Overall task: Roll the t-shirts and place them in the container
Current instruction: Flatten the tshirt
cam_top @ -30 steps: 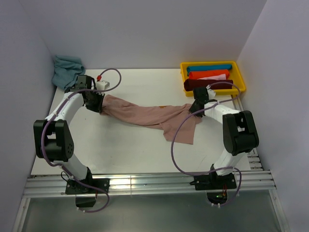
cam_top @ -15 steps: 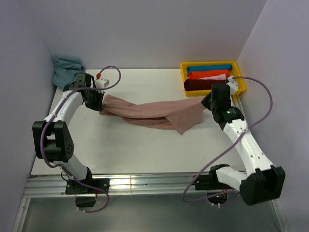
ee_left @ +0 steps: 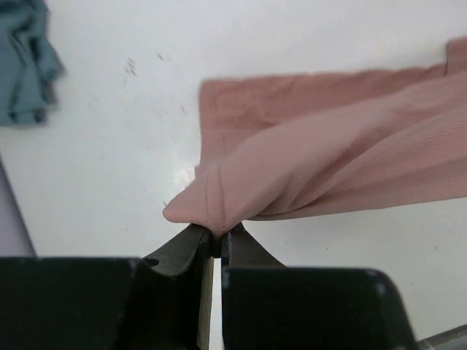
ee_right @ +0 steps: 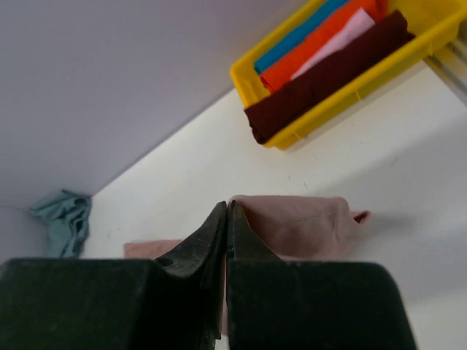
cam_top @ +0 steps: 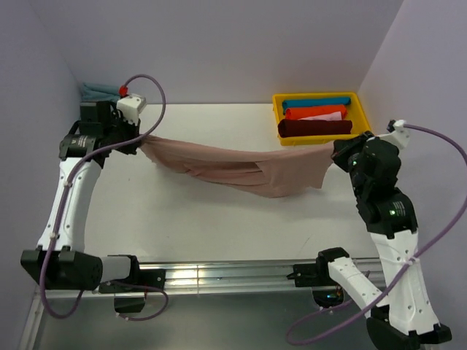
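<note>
Nearest us, the left gripper (cam_top: 141, 141) (ee_left: 217, 237) is clamped on one end of the dusty pink t-shirt (cam_top: 241, 171) (ee_left: 328, 168); the right gripper (cam_top: 332, 151) (ee_right: 227, 211) is pinched tight on the other end; the shirt hangs between them over the table (cam_top: 219, 219), bunched into a band, its long axis running left to right, sagging at mid-span; farther back, we see a yellow tray (cam_top: 363, 120) of rolled shirts (cam_top: 315, 117) at right; a crumpled teal cloth (cam_top: 98, 91) lies in the far left corner.
</note>
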`<state>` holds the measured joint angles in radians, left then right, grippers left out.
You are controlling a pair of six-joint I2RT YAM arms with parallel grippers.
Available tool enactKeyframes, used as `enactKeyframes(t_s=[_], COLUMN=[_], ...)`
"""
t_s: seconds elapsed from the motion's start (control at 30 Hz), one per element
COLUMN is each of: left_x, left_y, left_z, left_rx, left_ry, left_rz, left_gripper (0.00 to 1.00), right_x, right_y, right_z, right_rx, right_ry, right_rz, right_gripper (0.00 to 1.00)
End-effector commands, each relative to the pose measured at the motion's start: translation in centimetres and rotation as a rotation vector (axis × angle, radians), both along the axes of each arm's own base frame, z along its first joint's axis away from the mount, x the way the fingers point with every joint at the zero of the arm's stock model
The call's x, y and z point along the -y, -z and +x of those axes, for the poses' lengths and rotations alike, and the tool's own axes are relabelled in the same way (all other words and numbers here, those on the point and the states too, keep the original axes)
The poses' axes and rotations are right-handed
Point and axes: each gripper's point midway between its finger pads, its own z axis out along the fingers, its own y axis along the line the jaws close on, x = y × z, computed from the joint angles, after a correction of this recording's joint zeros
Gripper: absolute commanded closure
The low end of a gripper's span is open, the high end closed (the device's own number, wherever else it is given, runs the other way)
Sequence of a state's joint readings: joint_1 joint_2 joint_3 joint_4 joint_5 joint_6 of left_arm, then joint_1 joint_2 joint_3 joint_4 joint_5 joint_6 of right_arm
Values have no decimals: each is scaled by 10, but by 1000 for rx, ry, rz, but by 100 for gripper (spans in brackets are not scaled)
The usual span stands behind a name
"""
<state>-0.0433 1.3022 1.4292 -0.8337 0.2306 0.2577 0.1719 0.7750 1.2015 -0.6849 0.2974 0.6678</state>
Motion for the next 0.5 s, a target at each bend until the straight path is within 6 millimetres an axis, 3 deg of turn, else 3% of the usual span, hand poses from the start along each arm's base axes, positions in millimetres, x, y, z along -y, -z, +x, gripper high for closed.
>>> enactKeyframes(t_s=[0.0,0.17,0.27,0.47], left_x=[-1,-6,-14,-24], left_y=[-61,-108,-148,-210], left_z=[-21,-53,-80,-108], left_rx=[145,280,431,618], left_ry=[-29,-68,-116,-191], left_rz=[-37,-60,-71,-113], left_gripper=[100,100,100,100], right_x=[7,-1,-6,-23], right_y=[-42,-98,-130,-193], right_z=[-22,-51,-65,-84], right_rx=[87,222,307,496], right_ry=[3,-74,-117,-226], right_rz=[-19,-1,3,19], right_gripper=[100,100,100,100])
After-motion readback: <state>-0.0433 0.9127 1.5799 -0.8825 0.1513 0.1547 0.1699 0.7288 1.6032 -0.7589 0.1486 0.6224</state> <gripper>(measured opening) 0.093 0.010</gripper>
